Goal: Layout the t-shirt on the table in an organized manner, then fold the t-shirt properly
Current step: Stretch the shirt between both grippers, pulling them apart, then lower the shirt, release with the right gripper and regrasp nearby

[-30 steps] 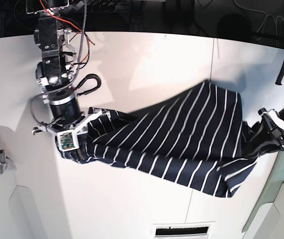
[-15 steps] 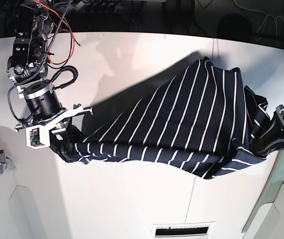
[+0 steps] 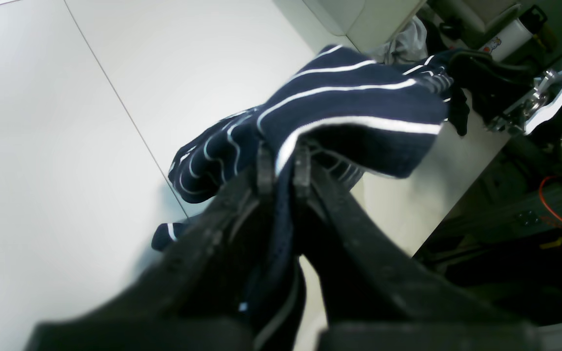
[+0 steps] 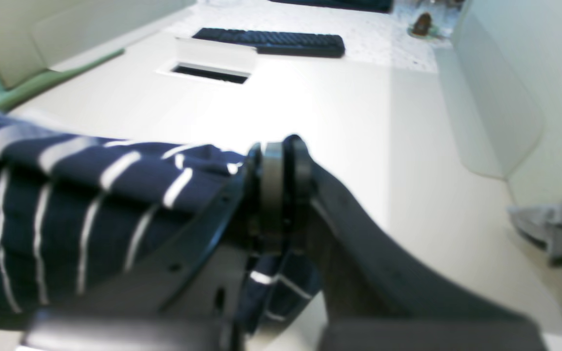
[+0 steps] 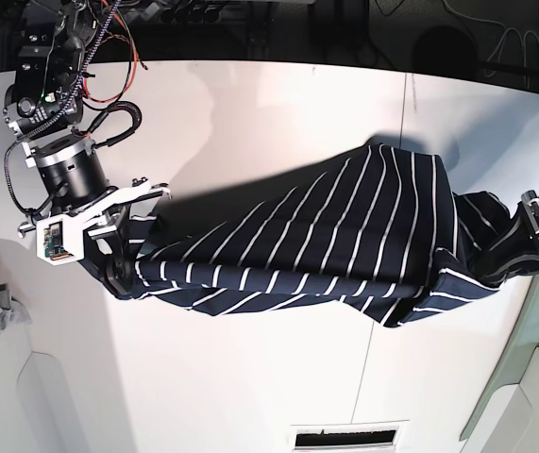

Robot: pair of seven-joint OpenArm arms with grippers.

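T-shirt (image 5: 345, 245), soft navy knit with thin white stripes, hangs stretched between my two grippers above the smooth white table (image 5: 250, 123), sagging in loose folds. My left gripper (image 3: 283, 168) pinches one bunched end; my right gripper (image 4: 273, 195) clamps the other. No readable print on it, though the right wrist view is blurred.

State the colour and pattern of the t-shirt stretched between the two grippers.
Dark navy with thin white stripes; the t-shirt shows best in the base view.
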